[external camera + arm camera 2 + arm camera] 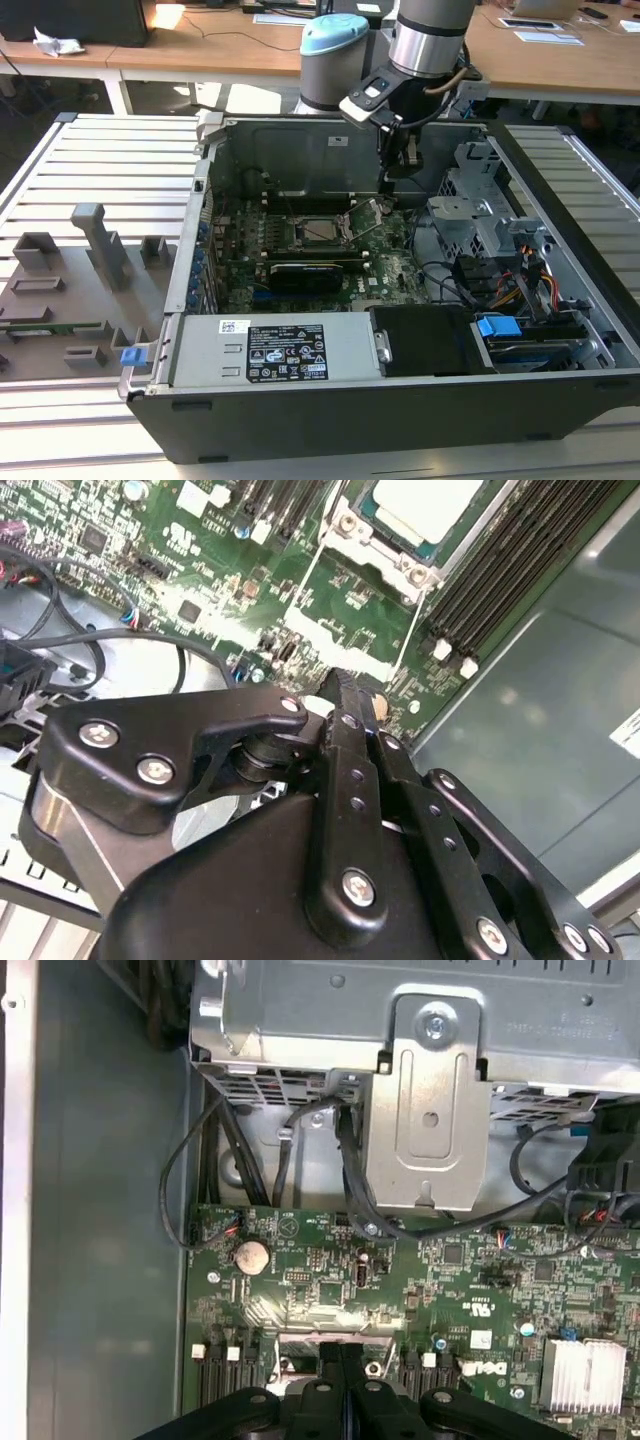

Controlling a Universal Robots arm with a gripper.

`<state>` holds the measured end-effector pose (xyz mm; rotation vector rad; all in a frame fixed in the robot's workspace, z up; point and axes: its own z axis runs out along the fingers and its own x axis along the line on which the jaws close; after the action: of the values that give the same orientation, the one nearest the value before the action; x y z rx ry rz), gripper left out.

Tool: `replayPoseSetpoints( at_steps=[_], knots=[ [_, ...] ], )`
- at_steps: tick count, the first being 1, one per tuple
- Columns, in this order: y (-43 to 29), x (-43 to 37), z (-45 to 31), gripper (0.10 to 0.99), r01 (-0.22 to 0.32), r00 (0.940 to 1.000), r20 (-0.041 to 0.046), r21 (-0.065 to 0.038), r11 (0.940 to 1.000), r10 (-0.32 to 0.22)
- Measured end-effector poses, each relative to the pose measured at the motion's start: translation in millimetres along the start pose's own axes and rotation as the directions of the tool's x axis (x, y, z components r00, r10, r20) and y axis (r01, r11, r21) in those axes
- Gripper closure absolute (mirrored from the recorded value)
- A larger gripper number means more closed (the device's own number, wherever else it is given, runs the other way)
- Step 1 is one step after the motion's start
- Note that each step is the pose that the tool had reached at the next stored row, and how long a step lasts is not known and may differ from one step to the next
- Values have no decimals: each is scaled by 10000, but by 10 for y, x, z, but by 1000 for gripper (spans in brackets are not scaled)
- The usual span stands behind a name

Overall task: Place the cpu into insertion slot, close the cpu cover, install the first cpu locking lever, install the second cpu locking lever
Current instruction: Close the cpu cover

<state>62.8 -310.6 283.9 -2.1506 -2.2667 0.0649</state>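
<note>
1. Hanging down from the upper centre of the exterior view, the arm (pixel 430 40) holds its gripper (pixel 392 178) inside the open computer case (pixel 330 420). The gripper is low over the motherboard (pixel 385 275), just to the exterior view's right of the socket.
2. Both wrist views show the gripper (pixel 350 685) (pixel 341 1348) with its black fingertips (pixel 328 1360) pressed together and no gap between them. Nothing is pinched there.
3. The cpu (pixel 322 231) sits in the insertion slot (pixel 300 243) near the middle of the exterior view, silver-grey top facing up.
4. The cpu cover (pixel 385 558) stands open beside the chip in the second wrist view, and the cpu (pixel 425 502) shows uncovered.
5. The open cpu cover slants up from the socket's edge toward the gripper in the exterior view. In the second wrist view, the cover's two pale side rails (pixel 311 590) run from the socket toward the fingertips.
6. Long black memory slots (pixel 500 570) lie beside the socket in the second wrist view.
7. A silver drive cage (pixel 430 1110) stands beyond the green board in the first wrist view, with black cables (pixel 200 1170) looping beside it and a coin battery (pixel 250 1255) on the board.
8. A labelled power supply (pixel 270 350) fills the lower centre of the exterior view. A grey fixture tray (pixel 60 290) rests on the slatted table (pixel 120 160) at the exterior view's left.
</note>
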Motion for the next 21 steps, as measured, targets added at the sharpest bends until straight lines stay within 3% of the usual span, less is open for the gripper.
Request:
replayPoseSetpoints(
  at_steps=[5,7,12,21],
  knots=[
    [229,-11,-9,980,2,10000,2,6,10000,-2],
    [263,-12,-10,980,2,10000,3,6,10000,-2],
    [272,-13,-10,980,1,10000,5,6,10000,-1],
    [286,-13,54,980,0,10000,27,7,10000,0]
  ],
)
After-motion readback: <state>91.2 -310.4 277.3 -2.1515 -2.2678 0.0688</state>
